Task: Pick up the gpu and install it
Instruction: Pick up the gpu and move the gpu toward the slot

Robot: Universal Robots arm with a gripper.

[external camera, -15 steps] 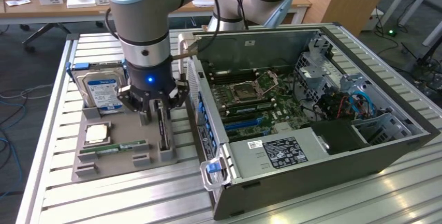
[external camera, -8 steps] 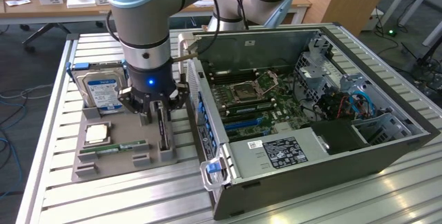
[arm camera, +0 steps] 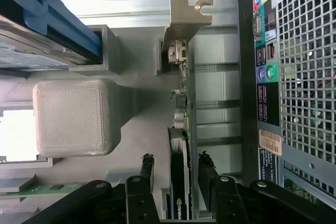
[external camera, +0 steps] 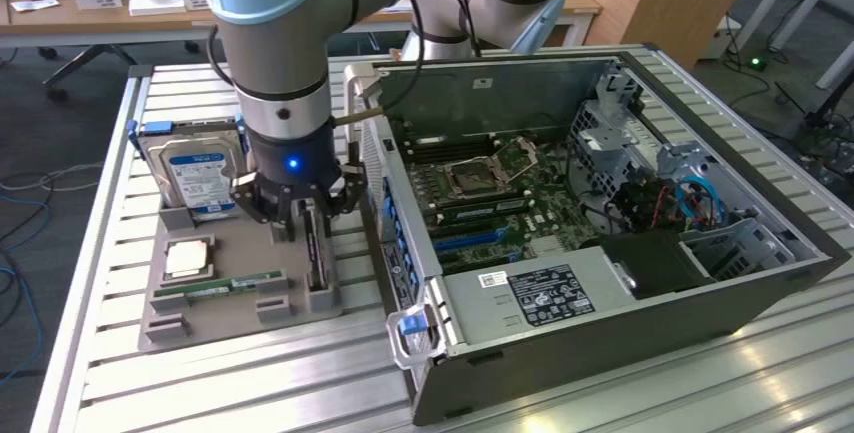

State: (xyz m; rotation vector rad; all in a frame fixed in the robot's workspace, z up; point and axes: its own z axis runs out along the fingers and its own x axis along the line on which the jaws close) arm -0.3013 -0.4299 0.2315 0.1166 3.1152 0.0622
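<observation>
Gpu point(external camera: 316, 258): thin flat black card with a silvery bracket at one short end, standing on edge in a slot of the matte grey plastic tray point(external camera: 200, 325), beside the open metal case point(external camera: 601, 348). Gripper point(external camera: 310, 228): black jaws spread wide, straddling the card, gaps either side

From high up we are looking down at an angle across the grey plastic holder tray point(external camera: 214, 318) and the open black metal computer case point(external camera: 641, 343). From the wrist we are facing down, close over the tray's point(arm camera: 142, 129) case-side edge, sharing the thin black gpu card point(arm camera: 178, 192) standing there.
</observation>
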